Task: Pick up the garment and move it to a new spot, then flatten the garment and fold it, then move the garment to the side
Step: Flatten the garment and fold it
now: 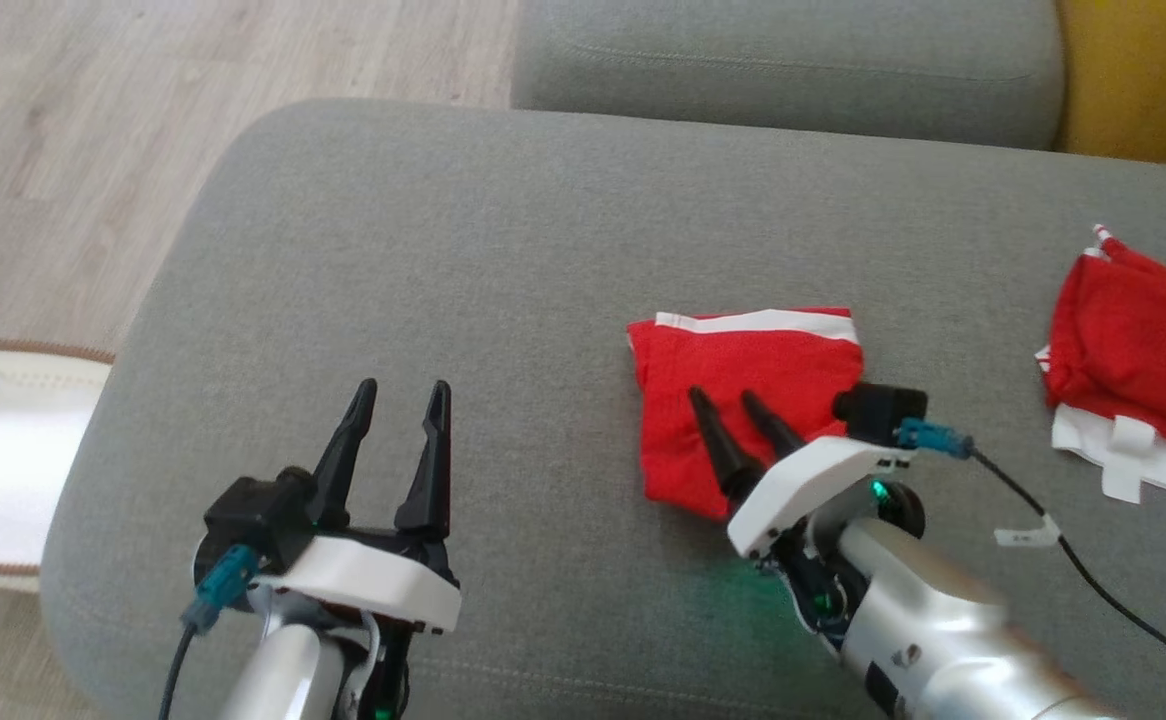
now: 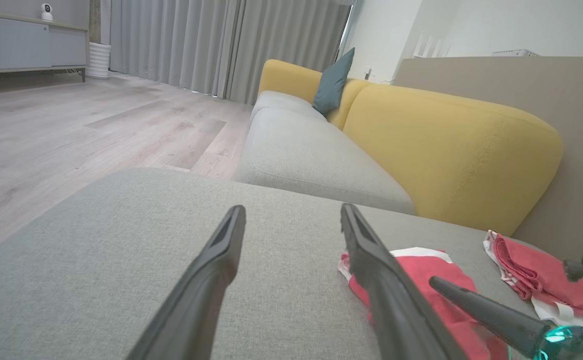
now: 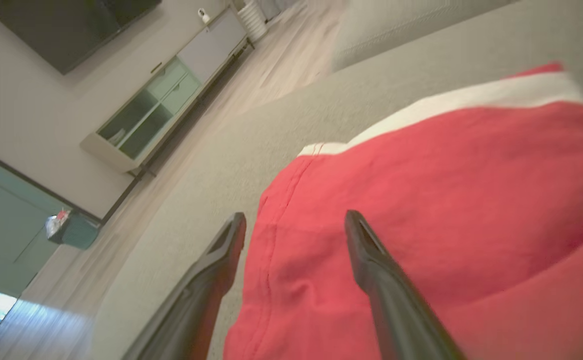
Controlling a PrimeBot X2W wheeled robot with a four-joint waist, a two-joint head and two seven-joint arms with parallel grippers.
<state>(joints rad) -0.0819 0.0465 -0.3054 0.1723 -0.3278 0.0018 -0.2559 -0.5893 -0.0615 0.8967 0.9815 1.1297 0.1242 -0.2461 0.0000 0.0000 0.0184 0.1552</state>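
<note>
A red garment [image 1: 793, 365] with a white band along its far edge lies folded on the grey cushion [image 1: 443, 250], right of the middle. My right gripper [image 1: 722, 394] hovers just over its near left part, open, with nothing between the fingers. In the right wrist view the open gripper [image 3: 295, 216] straddles the left edge of the garment [image 3: 446, 175]. My left gripper [image 1: 403, 385] stands open over bare cushion to the left, well apart from the cloth. In the left wrist view that gripper [image 2: 293, 209] points past the garment [image 2: 421, 265].
A second red and white cloth pile [image 1: 1133, 370] lies at the cushion's right edge. A grey sofa seat [image 1: 793, 60] and yellow backrest [image 1: 1143, 70] stand behind. A white basket [image 1: 3, 450] sits on the wooden floor [image 1: 93, 150] to the left.
</note>
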